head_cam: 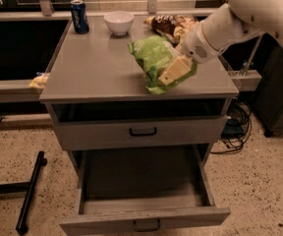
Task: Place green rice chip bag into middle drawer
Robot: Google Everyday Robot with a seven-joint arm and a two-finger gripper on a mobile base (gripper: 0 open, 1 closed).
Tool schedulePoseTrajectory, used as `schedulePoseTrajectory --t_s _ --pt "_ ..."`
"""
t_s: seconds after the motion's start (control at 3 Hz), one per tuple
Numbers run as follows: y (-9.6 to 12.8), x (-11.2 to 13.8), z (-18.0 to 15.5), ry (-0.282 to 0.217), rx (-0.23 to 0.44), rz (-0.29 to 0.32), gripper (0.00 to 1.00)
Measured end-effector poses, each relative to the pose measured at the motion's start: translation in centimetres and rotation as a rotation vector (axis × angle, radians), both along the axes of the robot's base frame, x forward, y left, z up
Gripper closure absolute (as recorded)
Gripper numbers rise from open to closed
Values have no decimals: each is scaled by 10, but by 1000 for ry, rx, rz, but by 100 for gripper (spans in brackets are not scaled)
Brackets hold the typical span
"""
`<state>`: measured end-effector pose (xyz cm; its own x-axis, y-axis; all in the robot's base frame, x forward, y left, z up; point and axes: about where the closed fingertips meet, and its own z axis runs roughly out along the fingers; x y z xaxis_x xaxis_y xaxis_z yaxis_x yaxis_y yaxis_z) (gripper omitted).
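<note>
The green rice chip bag (153, 58) is a crinkly lime-green pouch at the front right of the grey cabinet top (92, 68). My gripper (174, 71) comes in from the upper right and is shut on the bag's right side, with one cream finger (177, 68) lying across it. The bag's lower end hangs near the top's front edge. The middle drawer (144, 221) is pulled open at the bottom, its inside bare and its small dark handle facing me. It lies below and in front of the gripper.
A blue can (79, 15), a white bowl (119, 22) and a yellow-and-brown chip bag (172, 25) stand at the back of the top. A closed drawer front with a black handle (142, 131) sits above the open drawer. A black bar (31, 191) lies on the floor at left, and cables (235, 127) at right.
</note>
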<state>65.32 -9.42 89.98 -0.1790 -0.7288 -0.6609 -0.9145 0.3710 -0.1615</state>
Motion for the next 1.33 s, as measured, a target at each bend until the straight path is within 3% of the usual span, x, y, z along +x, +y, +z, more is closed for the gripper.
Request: schedulePoseTrajectory --t_s 0.33,1.0,1.33 --pt "-17 -60 27 -63 -27 122 100" --pt "-16 -62 25 -95 -70 172 100" --pt "-28 -81 -3 -118 -179 244 100"
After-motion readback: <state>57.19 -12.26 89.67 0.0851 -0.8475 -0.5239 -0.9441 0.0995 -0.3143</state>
